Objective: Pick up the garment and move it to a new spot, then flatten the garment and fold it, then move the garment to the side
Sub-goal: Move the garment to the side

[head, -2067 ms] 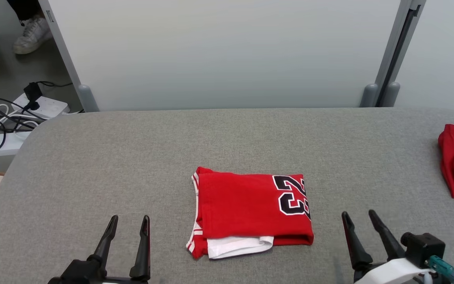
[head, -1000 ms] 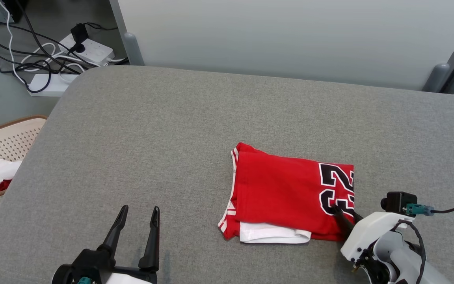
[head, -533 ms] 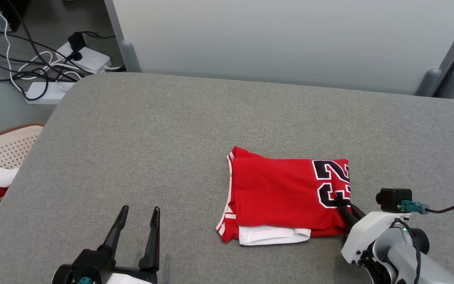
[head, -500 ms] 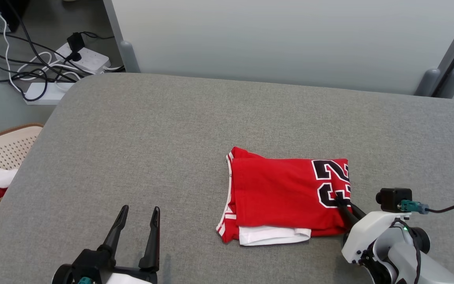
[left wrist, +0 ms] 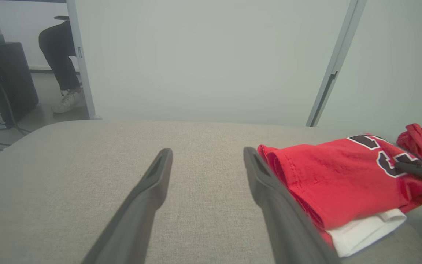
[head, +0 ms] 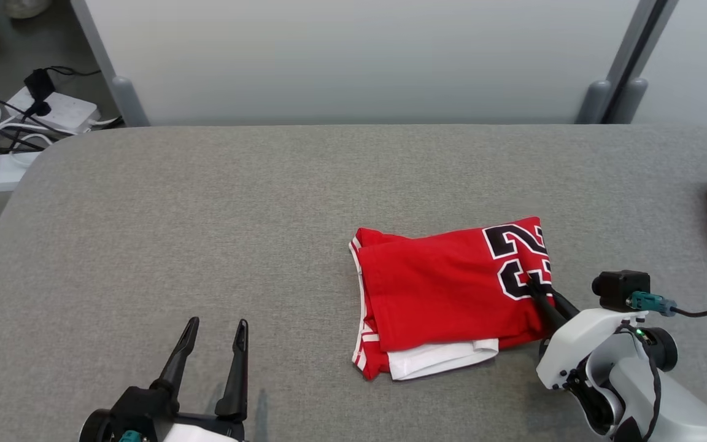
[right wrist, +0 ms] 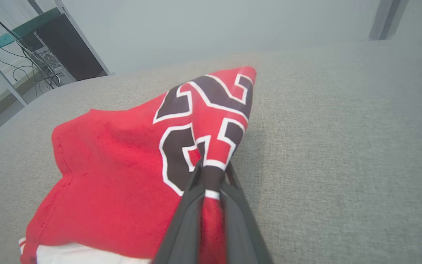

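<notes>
Two grippers differ: the right gripper [head: 533, 284] pinches the folded red jersey [head: 433, 294] at its numbered edge, apparently to drag it aside, while the left gripper [head: 217, 322] rests spread and empty.

Right arm: the right gripper [head: 533, 284] has both dark fingers pinched together on a fold at the right edge of the garment [head: 439, 288], over the printed number, with cloth bunched between them. The white right wrist [head: 574, 353] sits just off the garment's near right corner, fingers reaching in over it.

Left arm: the left gripper [head: 217, 323] has its fingers spread wide and empty. It is well to the garment's left, not touching it.
</notes>
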